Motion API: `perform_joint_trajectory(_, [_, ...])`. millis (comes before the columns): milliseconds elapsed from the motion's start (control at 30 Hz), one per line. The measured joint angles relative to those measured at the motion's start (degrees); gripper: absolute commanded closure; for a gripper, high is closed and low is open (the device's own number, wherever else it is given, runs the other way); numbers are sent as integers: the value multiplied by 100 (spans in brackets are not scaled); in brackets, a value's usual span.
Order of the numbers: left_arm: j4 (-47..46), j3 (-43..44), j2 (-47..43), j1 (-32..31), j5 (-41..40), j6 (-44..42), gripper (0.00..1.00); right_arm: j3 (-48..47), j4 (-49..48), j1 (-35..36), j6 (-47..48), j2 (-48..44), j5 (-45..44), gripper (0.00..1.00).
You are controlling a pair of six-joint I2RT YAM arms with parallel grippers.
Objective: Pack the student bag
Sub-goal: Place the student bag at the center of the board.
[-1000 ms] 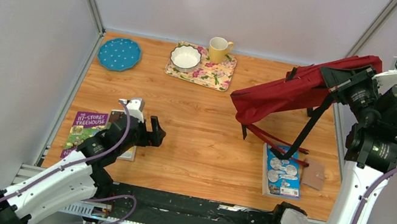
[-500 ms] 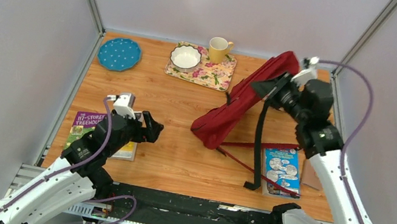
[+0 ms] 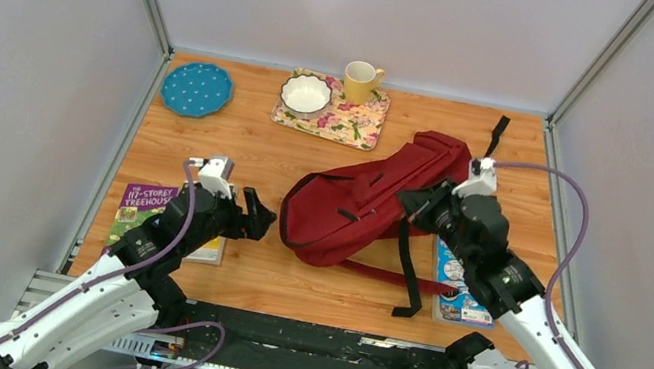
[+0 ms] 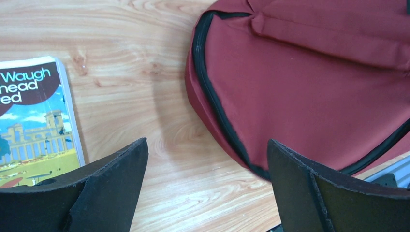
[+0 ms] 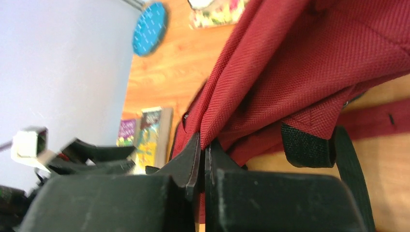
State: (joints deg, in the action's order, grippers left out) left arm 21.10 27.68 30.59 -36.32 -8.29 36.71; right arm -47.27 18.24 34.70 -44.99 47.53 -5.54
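The dark red student bag hangs slanting over the middle of the table, its black straps trailing toward the near edge. My right gripper is shut on a fold of the bag's fabric at its right side; in the right wrist view the gripper pinches red cloth between its fingers. My left gripper stands open just left of the bag's bottom end. In the left wrist view that gripper hovers over bare wood, the bag's zipped edge close to its right finger.
Two books lie at the near left, a purple one and one under my left arm. A blue book sits partly under the bag's straps. A blue plate, a floral tray with a white bowl and a yellow mug line the back.
My right arm has swung the bag from high at the right down and leftward over the table. The left gripper has stayed open near the books.
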Motion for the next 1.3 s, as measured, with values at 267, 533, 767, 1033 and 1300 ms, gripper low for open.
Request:
perform_joint_trajectory(267, [13, -282, 24, 0, 181, 22, 1, 1941, 72, 981, -693, -505, -428, 100])
perform_joint_trajectory(533, [-140, -356, 125, 0, 492, 46, 1, 2914, -175, 1971, -1606, 122, -719, 39])
perform_joint_trajectory(767, [-382, -400, 262, -164, 1110, -114, 1, 2916, -199, 2041, -1751, -175, -745, 19])
perform_joint_trajectory(1033, [155, -26, 586, -549, 555, -229, 1, 2920, 439, 2037, -1808, -1292, -885, 7])
perform_joint_trajectory(1300, [2352, 1429, 1329, -551, -435, 479, 1, 1952, 1502, 1694, -1869, -844, -828, 5])
